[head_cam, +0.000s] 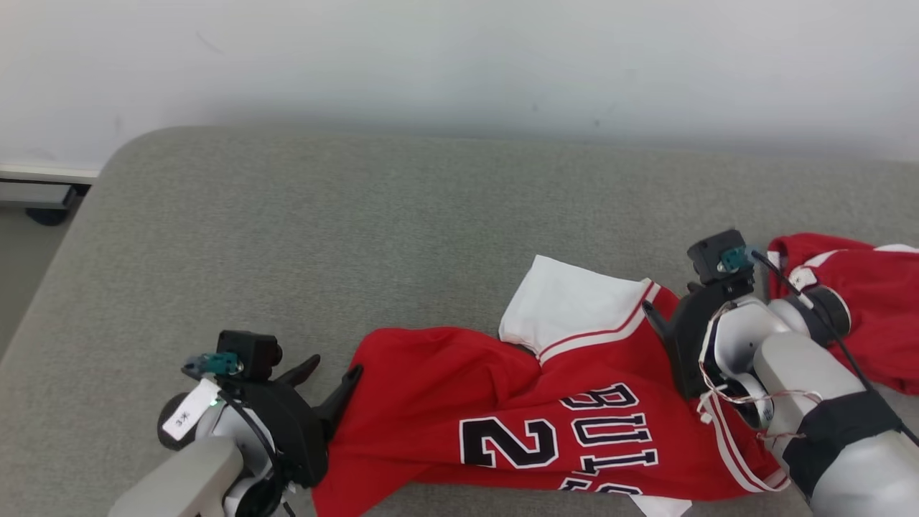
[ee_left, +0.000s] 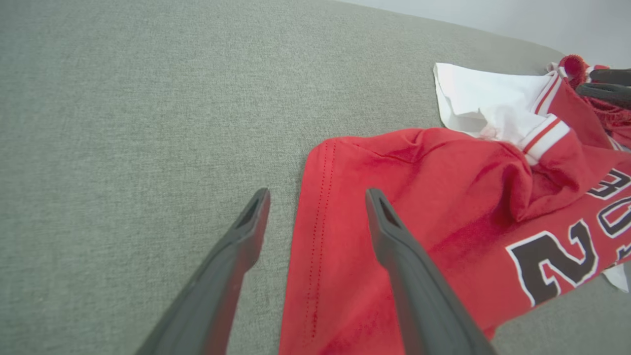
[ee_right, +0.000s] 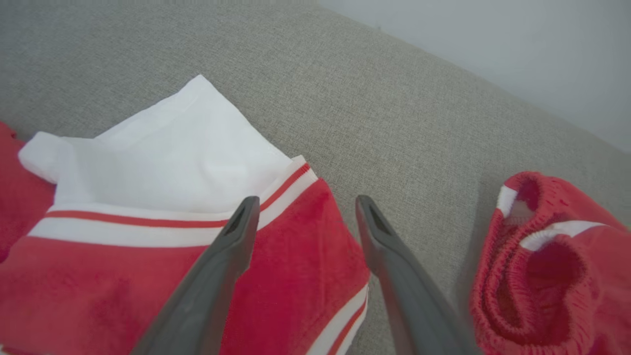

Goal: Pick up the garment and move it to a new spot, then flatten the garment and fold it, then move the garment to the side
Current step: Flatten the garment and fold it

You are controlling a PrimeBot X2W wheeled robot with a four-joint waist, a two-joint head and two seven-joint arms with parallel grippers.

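left gripper [ee_left: 319, 193] and right gripper [ee_right: 306, 202] gape empty, jersey [head_cam: 445, 388] lettering cut off below.

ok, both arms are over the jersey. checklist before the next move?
1. Left gripper open and empty: ok.
2. Right gripper open and empty: ok.
3. Jersey lying flat: not ok, it is bunched mid-body and the white flap is turned up.
4. Jersey apart from the red shorts: ok, grey surface shows between them.
5. Jersey's near edge on the surface: cannot tell, the head view's bottom edge cuts it off.
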